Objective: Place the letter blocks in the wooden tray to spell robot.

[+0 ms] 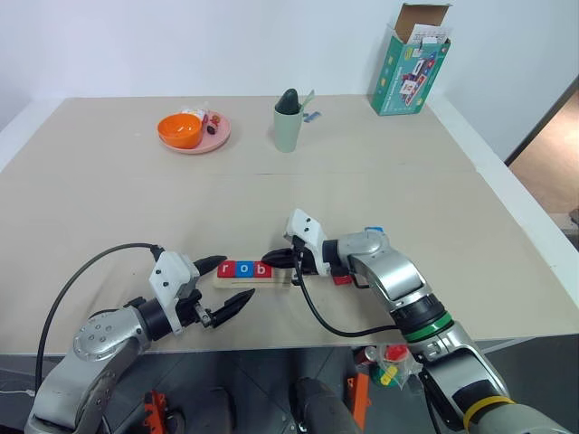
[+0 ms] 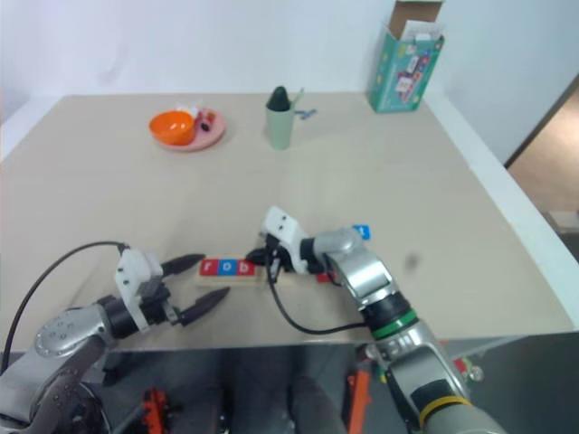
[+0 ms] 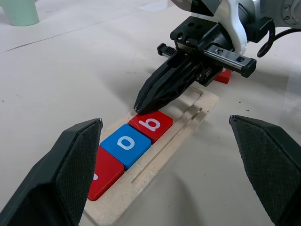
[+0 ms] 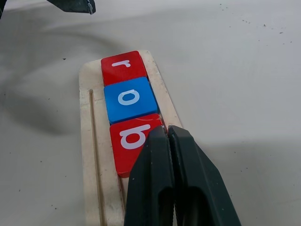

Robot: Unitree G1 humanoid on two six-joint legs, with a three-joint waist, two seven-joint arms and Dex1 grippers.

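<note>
Our right tool (image 4: pixel 167 134) is clenched, its two matte black tapered fingers pressed flat together with nothing between them, tips resting at the edge of the red "b" block (image 4: pixel 129 141). That glossy square tile lies in the wooden tray (image 4: pixel 91 155), a pale long slab with rounded corners and a thin lengthwise groove. Next to it in the row sit the blue "o" block (image 4: pixel 129 99) and the red "r" block (image 4: pixel 123 67), edges touching, white letters spelling "rob". The tray lies near the front edge of the beige counter (image 1: pixel 380 199). Our left tool (image 1: pixel 220 289) hangs released just beside the tray's "r" end, its textured black fingers spread wide. Behind our right wrist a red block (image 3: pixel 224 75) and a blue block (image 2: pixel 361 232) lie on the counter. Well apart at the back stand a pale green cup (image 1: pixel 288 127), a pink plate (image 1: pixel 217 140) carrying an orange bowl (image 1: pixel 179 129), and an open teal carton (image 1: pixel 409 72).
</note>
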